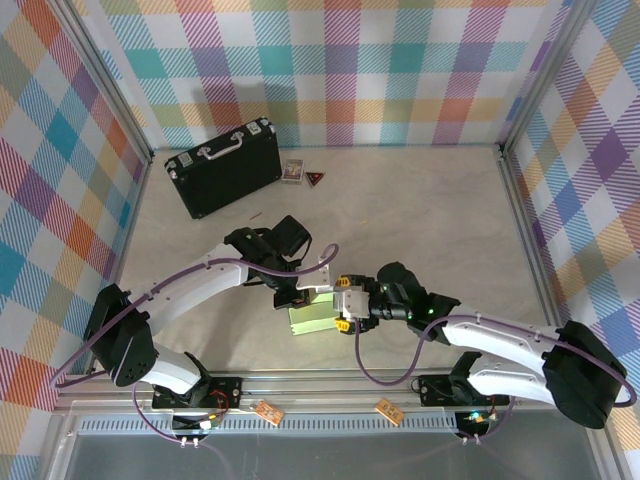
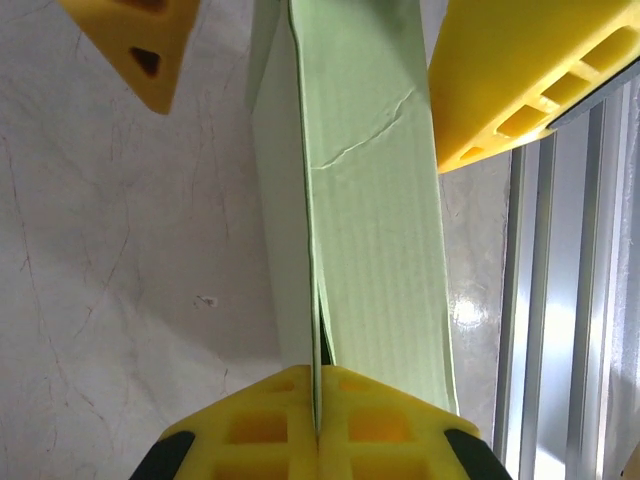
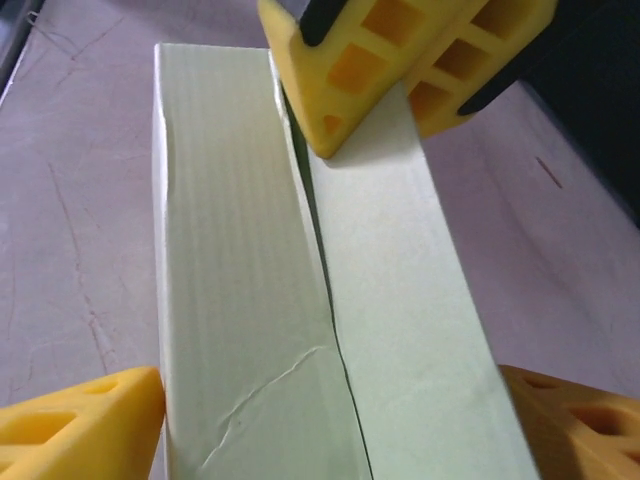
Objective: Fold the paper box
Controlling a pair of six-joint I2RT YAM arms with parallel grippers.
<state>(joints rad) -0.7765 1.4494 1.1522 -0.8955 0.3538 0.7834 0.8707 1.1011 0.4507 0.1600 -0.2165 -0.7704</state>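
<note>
Left gripper (image 2: 317, 380): was clamped shut on a flap edge of the paper box (image 2: 380, 230).
Right gripper (image 3: 330, 400): jaws stood apart, straddling the box.

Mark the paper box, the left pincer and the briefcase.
paper box (image 3: 232, 285), right wrist view, top panel.
left pincer (image 2: 318, 400), left wrist view, between shut fingertips.
briefcase (image 1: 225, 175), top external view, lid centre.
</note>
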